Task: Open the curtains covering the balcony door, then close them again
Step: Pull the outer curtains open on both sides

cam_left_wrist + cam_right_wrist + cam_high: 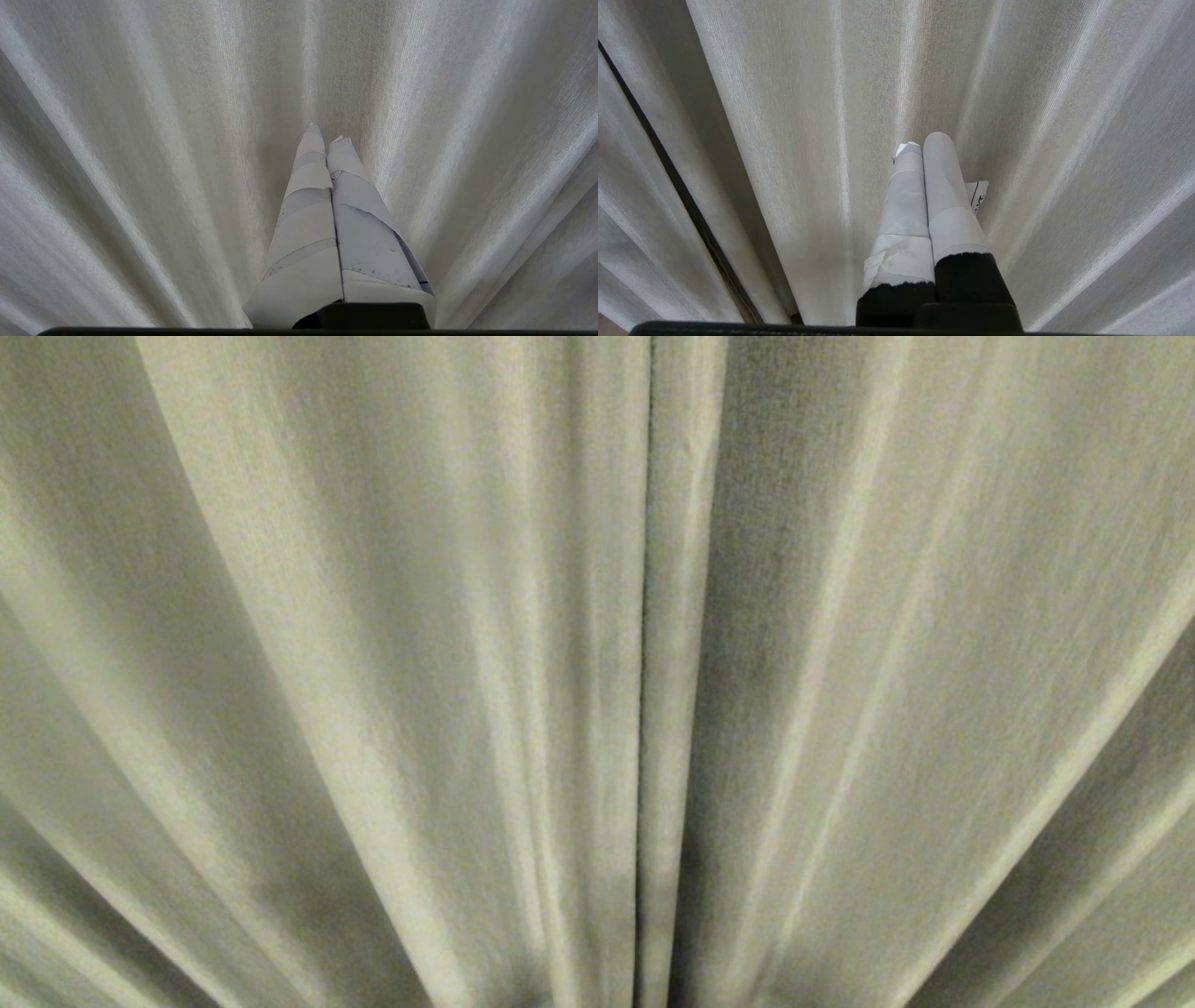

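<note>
Behind drawn curtains (373, 663), door unseen

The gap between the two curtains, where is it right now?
In the head view the seam runs vertically just right of centre, where the curtains meet closed; it lies between the shut left gripper and right gripper.

You cannot see the balcony door from any camera; the curtains (373, 663) fill the head view edge to edge, so their tops, hems and outer sides are all cut off; where the two panels meet you get only a thin dark seam, nothing readable behind it. Neither arm shows in the head view. In the wrist views the left gripper (327, 137) and right gripper (924, 142) are cut at the base by the frame's edge; whether their tips touch the fabric you cannot tell.
</note>
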Controlling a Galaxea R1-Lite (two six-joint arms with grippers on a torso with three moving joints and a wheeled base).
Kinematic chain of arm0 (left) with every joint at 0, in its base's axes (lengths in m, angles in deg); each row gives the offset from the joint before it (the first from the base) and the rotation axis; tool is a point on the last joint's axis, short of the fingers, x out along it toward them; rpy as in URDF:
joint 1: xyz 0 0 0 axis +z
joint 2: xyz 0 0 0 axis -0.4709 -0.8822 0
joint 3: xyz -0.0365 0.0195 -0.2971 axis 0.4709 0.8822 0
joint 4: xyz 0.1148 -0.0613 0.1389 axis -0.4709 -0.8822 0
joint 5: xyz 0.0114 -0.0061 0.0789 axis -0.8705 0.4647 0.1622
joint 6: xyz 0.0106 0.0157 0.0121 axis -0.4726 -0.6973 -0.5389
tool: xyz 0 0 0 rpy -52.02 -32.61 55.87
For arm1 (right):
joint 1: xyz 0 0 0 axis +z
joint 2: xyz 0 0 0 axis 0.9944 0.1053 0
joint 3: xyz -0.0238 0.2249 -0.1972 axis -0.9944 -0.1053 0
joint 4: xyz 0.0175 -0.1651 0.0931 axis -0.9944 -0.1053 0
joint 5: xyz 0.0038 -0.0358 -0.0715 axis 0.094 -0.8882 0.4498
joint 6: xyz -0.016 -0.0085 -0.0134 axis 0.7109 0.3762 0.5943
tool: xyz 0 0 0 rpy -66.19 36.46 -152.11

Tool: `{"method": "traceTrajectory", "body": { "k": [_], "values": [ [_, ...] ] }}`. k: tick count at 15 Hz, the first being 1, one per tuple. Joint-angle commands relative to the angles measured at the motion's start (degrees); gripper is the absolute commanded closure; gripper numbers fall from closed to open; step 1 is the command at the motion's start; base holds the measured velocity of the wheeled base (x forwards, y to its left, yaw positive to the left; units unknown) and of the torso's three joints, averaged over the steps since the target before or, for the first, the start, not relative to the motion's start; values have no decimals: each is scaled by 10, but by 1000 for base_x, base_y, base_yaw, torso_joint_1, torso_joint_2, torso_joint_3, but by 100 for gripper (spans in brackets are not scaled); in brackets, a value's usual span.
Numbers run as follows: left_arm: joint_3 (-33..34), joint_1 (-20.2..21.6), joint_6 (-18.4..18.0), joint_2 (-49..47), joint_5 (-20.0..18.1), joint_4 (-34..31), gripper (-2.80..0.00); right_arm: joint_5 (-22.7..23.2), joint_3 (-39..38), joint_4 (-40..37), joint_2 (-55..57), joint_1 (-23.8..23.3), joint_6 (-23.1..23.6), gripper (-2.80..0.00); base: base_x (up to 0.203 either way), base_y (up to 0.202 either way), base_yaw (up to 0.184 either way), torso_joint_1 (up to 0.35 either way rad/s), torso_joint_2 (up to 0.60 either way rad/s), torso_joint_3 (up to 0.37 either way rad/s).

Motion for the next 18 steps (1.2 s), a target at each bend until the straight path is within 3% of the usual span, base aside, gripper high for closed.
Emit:
{"method": "traceTrajectory", "body": {
  "k": [1, 18],
  "values": [
    [0, 0, 0, 0, 0, 0, 0, 1, 0, 0, 1, 0, 1, 0, 0, 0, 0, 0, 0, 0],
    [0, 0, -7, 0, 0, 0, 0, 1, 0, 0, 1, 0, 1, 0, 0, 0, 0, 0, 0, 0]
  ]
}}
